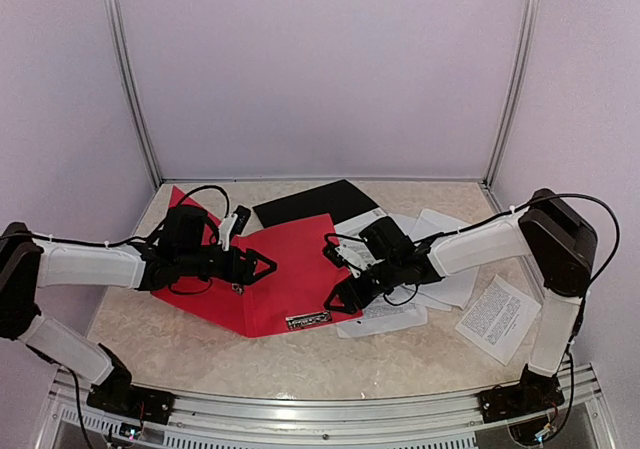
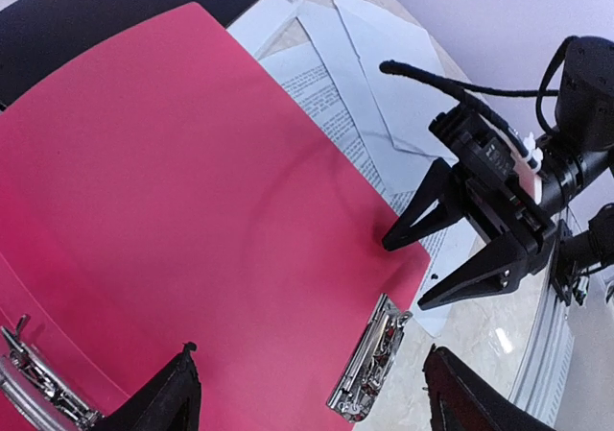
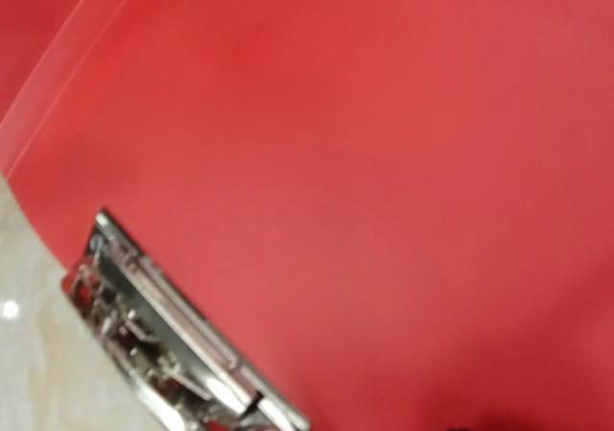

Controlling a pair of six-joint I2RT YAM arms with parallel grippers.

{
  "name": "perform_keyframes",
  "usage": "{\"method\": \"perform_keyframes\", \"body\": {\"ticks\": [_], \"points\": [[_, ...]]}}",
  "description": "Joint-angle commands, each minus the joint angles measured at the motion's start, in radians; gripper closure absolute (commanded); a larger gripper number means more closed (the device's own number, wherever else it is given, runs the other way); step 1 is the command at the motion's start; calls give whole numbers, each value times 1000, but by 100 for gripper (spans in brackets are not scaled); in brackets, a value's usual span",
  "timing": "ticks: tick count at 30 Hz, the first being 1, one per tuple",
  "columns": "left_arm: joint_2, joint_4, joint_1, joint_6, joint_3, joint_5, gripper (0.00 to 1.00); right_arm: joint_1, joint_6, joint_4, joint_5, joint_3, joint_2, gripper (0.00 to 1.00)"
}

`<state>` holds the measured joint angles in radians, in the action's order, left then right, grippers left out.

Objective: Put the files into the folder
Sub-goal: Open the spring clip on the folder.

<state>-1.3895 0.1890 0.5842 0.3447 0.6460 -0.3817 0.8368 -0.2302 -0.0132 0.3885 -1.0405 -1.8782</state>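
Observation:
The red folder (image 1: 285, 269) lies open on the table, with a metal clip (image 1: 308, 320) at its near edge. It fills about half of the left wrist view (image 2: 192, 181) and most of the right wrist view (image 3: 365, 162). The files (image 1: 400, 314), white sheets, some printed, lie spread to its right, partly under the red cover (image 2: 321, 90). One printed sheet (image 1: 497, 317) lies apart at the right. My left gripper (image 1: 258, 261) is open and empty above the cover (image 2: 312, 397). My right gripper (image 1: 338, 277) is open at the cover's right edge (image 2: 408, 273), one fingertip (image 2: 391, 241) on the red. Its fingers are out of its own view.
A black folder (image 1: 315, 201) lies behind the red one, partly under it. A second metal clip (image 2: 38, 393) sits at the red folder's spine. The enclosure walls and metal posts (image 1: 130, 79) ring the table. The right arm's cables (image 2: 451, 85) hang over the sheets.

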Motion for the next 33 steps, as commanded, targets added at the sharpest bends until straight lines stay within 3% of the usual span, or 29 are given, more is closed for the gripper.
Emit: {"method": "perform_keyframes", "body": {"ticks": [1,9,18,25,33], "points": [[-105,80,2,-151,21,-191,24,16,-33,-24,57,26,5,42],[-138,172,29,-274,-44,-296,26,21,-72,-6,79,27,-24,50],[-128,80,129,-453,-40,-143,28,30,-77,-35,92,5,-54,65],[-161,60,194,-551,-36,-53,28,37,-80,-43,98,-10,-60,69],[-216,64,208,-561,-18,-59,39,48,-85,-42,104,-18,-71,74]]}}
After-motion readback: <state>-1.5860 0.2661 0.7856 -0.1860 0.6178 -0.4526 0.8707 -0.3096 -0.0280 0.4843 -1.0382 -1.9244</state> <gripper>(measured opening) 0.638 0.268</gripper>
